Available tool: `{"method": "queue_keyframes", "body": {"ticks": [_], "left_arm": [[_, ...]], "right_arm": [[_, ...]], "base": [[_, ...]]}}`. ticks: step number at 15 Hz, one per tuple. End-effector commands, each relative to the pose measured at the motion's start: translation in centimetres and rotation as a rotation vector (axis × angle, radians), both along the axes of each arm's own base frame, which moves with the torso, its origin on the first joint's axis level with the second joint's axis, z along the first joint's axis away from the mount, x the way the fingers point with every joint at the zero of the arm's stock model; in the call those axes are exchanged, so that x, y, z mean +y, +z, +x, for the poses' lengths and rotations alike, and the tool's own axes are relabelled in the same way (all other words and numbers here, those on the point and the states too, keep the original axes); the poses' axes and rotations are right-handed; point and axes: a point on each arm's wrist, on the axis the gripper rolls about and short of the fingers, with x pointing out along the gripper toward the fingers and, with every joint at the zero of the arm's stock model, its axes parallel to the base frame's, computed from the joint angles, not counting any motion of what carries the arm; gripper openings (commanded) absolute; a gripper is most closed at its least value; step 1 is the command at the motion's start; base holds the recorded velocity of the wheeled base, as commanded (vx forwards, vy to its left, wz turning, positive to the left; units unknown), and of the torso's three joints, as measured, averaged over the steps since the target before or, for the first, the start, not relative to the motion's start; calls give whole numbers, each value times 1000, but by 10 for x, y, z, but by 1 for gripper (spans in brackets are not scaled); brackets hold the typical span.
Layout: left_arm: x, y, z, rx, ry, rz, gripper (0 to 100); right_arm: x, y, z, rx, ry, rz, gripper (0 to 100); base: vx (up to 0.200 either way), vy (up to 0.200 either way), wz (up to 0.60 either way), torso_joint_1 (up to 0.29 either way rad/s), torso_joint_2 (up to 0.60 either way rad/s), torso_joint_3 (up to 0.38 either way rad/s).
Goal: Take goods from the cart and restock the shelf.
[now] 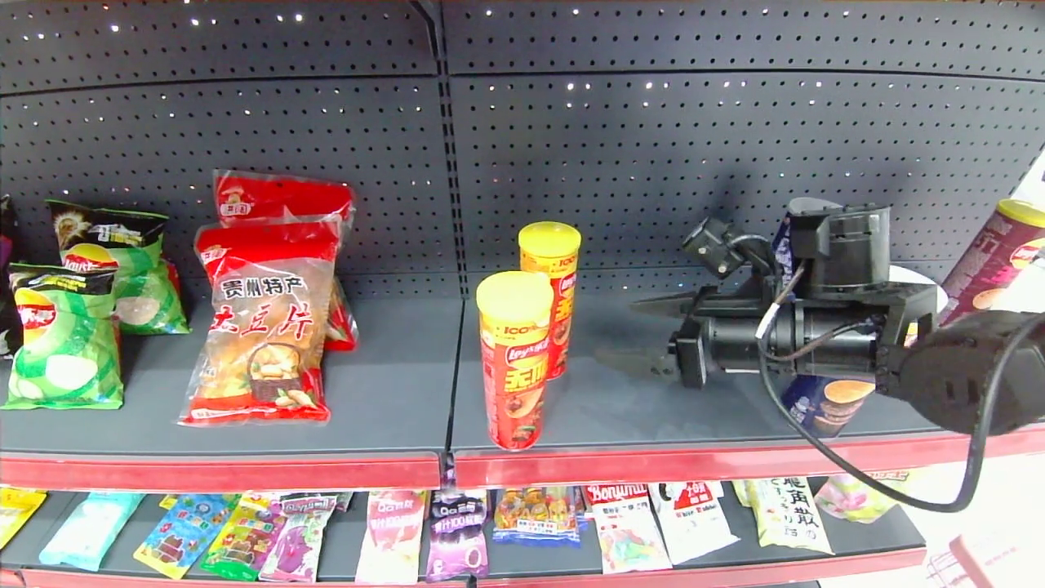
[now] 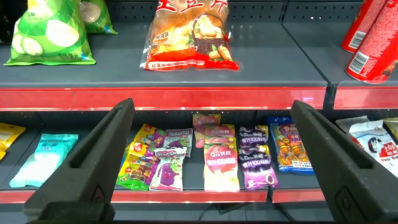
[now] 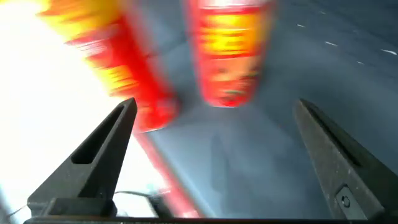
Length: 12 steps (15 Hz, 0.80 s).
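Two cans (image 1: 514, 363) stand upright in file near the shelf (image 1: 384, 384) front, likely faced for display, with the right end effector (image 1: 620, 333) at their 3 o'clock, fingers apart and empty, and the left end effector (image 2: 212, 104) likewise apart, facing the lower shelf (image 2: 186, 196).

On the grey metal shelf with a red front lip (image 1: 392, 396), two red cylindrical cans with yellow lids (image 1: 515, 359) are stood upright; red-and-clear snack bags (image 1: 261, 335) and green crisp bags (image 1: 65, 343) are propped leftward.

Free shelf (image 1: 608, 412) between cans (image 1: 514, 367), right pincer (image 1: 618, 333)
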Motion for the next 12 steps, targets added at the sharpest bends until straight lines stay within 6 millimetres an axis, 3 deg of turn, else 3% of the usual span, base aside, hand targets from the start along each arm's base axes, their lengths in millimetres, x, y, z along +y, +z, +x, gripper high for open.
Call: {"method": "queue_keyframes", "body": {"ticks": [1, 4, 12], "left_arm": [[0, 0, 0, 1, 0, 0, 100], [0, 0, 0, 1, 0, 0, 100], [0, 0, 0, 1, 0, 0, 100]], "right_arm": [[12, -13, -14, -18, 76, 12, 100], [37, -22, -10, -77, 147, 48, 100], [47, -25, -1, -88, 213, 60, 100]], "base": [[0, 0, 0, 0, 0, 0], [0, 0, 0, 0, 0, 0], [0, 0, 0, 0, 0, 0]]}}
